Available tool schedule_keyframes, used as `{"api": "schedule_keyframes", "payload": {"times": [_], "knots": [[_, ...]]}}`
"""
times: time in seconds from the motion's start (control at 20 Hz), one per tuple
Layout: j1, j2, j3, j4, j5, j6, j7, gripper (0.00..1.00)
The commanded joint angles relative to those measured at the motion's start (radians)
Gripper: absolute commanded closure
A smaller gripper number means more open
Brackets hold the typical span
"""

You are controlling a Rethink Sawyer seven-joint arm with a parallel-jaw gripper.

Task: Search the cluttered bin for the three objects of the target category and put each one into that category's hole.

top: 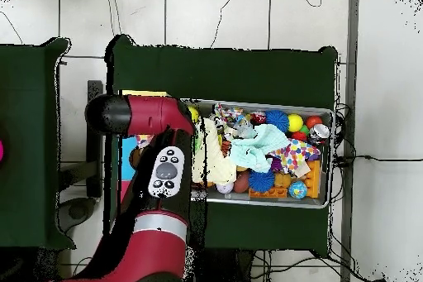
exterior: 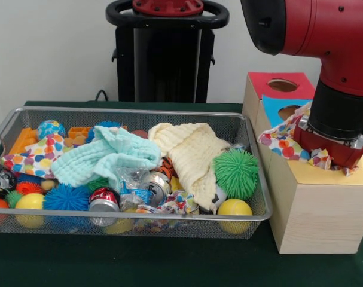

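Now the gripper (exterior: pixel 331 156) hangs low over the box (exterior: pixel 316 209), apparently clamping a dotted cloth (exterior: pixel 281 141) above the yellow hole to drop it; at 9 o'clock, the bin (exterior: pixel 169 220) holds at least 3 cloths.

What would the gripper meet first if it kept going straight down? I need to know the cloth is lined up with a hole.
Probably the wooden box's yellow top panel; the gripper, wrapped in a polka-dot cloth, hangs just above it. No hole shows beneath, though depth is unclear.
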Motion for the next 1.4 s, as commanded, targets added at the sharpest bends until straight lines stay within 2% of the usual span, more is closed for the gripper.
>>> {"api": "schedule_keyframes", "payload": {"times": [0.05,0.35,0.75,0.8,1.4], "knots": [[0.005,0.075,0.043,0.011,-0.084,0.147,0.003,0.00],[0.000,0.105,0.043,-0.016,-0.084,0.139,-0.007,0.00],[-0.004,0.108,0.050,-0.024,-0.083,0.157,-0.016,0.00],[-0.004,0.108,0.051,-0.024,-0.083,0.159,-0.017,1.00],[-0.007,0.106,0.060,-0.029,-0.079,0.167,-0.011,1.00]]}}
